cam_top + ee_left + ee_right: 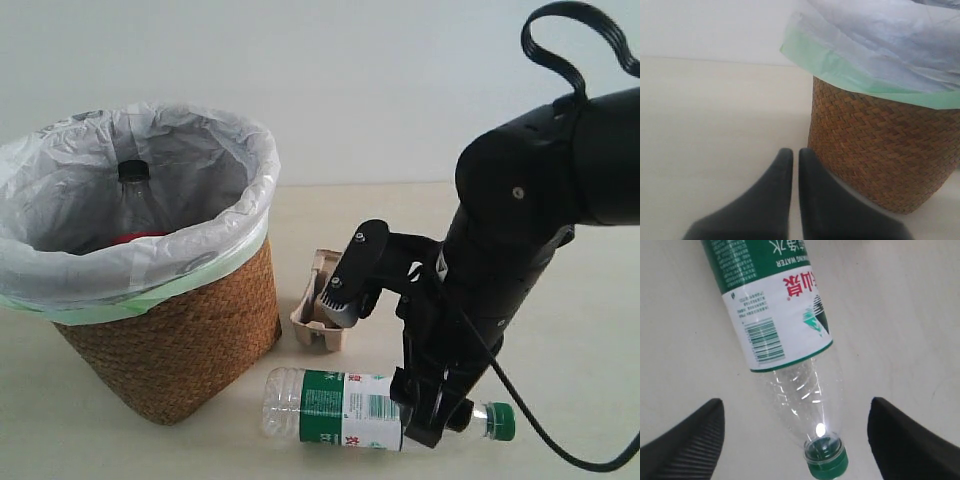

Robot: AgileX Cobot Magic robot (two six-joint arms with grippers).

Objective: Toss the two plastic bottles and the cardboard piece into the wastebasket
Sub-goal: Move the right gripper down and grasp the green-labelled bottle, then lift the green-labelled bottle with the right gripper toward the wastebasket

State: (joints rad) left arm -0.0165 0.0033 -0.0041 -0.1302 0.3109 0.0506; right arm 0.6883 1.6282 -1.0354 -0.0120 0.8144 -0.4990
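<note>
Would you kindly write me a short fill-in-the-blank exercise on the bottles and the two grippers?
The bottle inside the wastebasket has a ____ cap.
The green-capped bottle lies on its ____ on the table.
The right gripper, straddling that bottle's neck, is ____.
The left gripper, beside the wastebasket, is ____.
Missing words: black; side; open; shut.

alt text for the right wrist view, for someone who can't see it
A clear plastic bottle with a green cap and green-white label lies on its side on a pale table. The two black fingers of the right gripper stand wide open on either side of its neck, not touching it.
</note>
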